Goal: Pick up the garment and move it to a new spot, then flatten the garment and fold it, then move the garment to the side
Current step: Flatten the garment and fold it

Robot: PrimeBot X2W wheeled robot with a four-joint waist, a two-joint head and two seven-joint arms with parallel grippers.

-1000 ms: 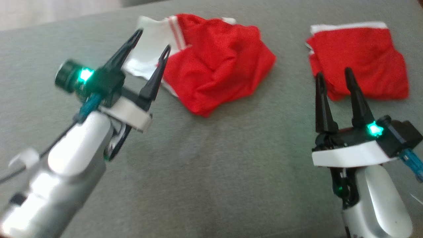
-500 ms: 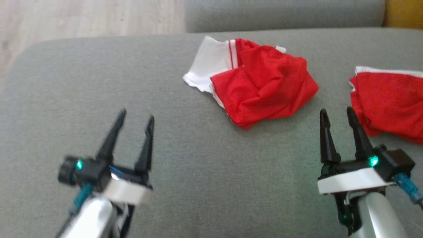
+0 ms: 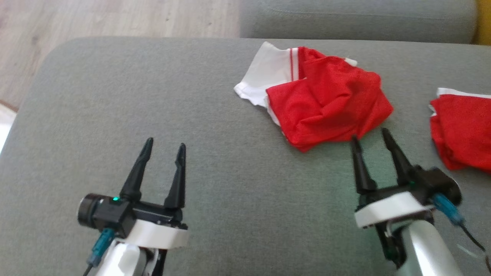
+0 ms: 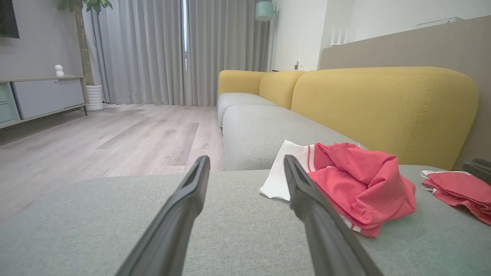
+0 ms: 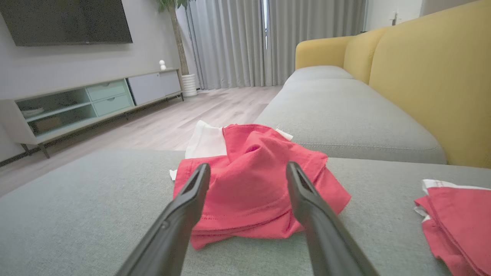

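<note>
garment (image 3: 330, 103) lies crumpled, inner folds hidden from us; folded red piece (image 3: 462, 130) is cut off rightward; left hand (image 3: 165, 143) and right hand (image 3: 369, 134) spread, empty.

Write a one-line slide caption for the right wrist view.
Open right gripper poised before a crumpled red-and-white garment on a grey sofa seat.

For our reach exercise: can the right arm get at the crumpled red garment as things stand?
Likely yes: the open right claw points at the crumpled garment, just short of its near edge, nothing between them.
</note>
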